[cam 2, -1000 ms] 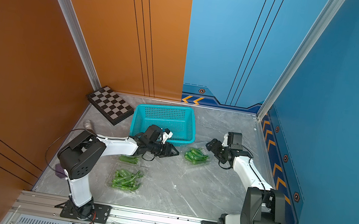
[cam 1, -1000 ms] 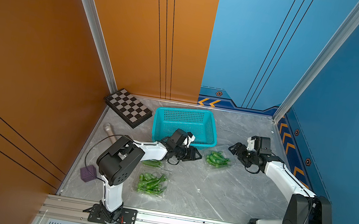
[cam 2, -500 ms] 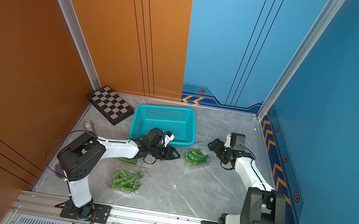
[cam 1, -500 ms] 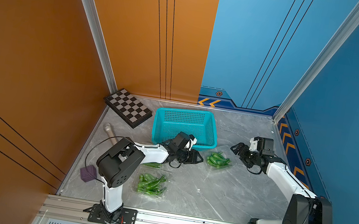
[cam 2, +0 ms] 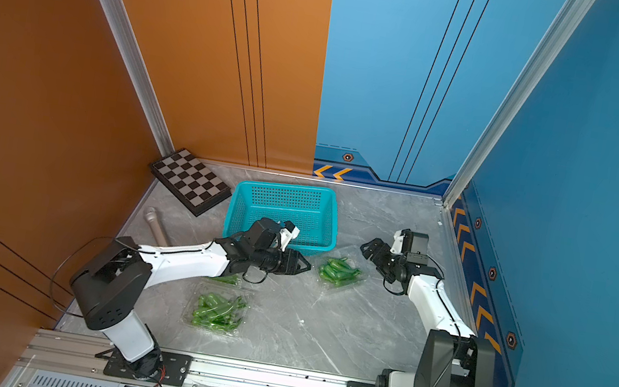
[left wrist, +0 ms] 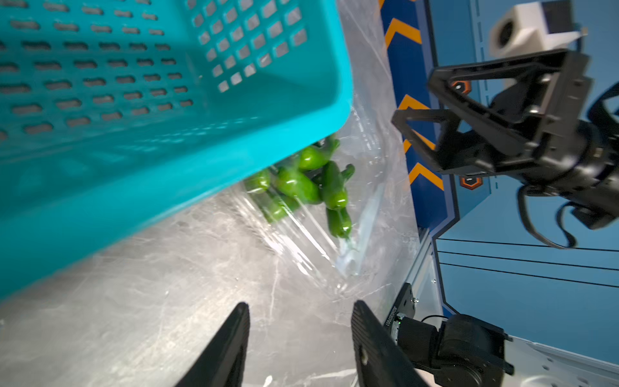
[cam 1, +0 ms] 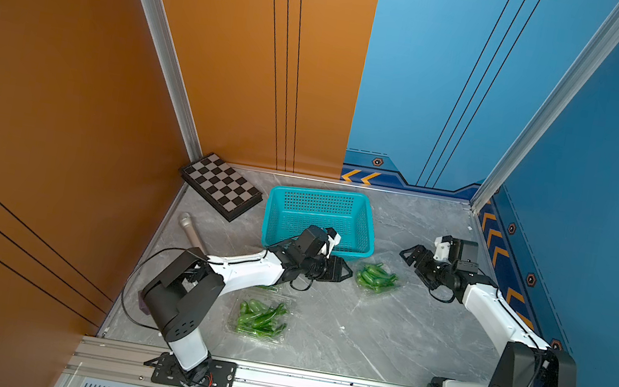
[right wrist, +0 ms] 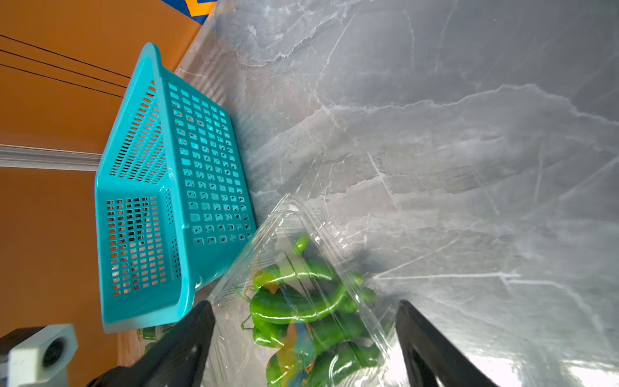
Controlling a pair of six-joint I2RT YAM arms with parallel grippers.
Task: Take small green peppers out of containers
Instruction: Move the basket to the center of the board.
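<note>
Three clear containers hold the small green peppers, and none looks emptied yet. In both top views one container (cam 1: 377, 282) lies right of centre, just beside the near right corner of the teal basket (cam 1: 314, 206), with its peppers (cam 1: 373, 274) heaped inside. A second container (cam 1: 262, 318) sits at lower centre. A third (cam 1: 268, 287) shows only as a sliver of green under the left arm.

The left fingers (left wrist: 231, 341) stand moderately parted with nothing between them, low over the bench (left wrist: 160, 288) and aimed at the first container's near edge. The right fingers (right wrist: 425, 341) are spread wide and empty. The box appears between them in the right wrist view, but a top view shows them apart from it.

The lid looks shut, so the step in hand is probably opening it. One pair of fingers should pin the base flange to the bench while the other catches the lid lip alone, not both layers. Thin plastic will likely skid and buckle, so close gently and lift along the hinge's arc. Stay off the basket wall so the box does not wedge under its corner.
</note>
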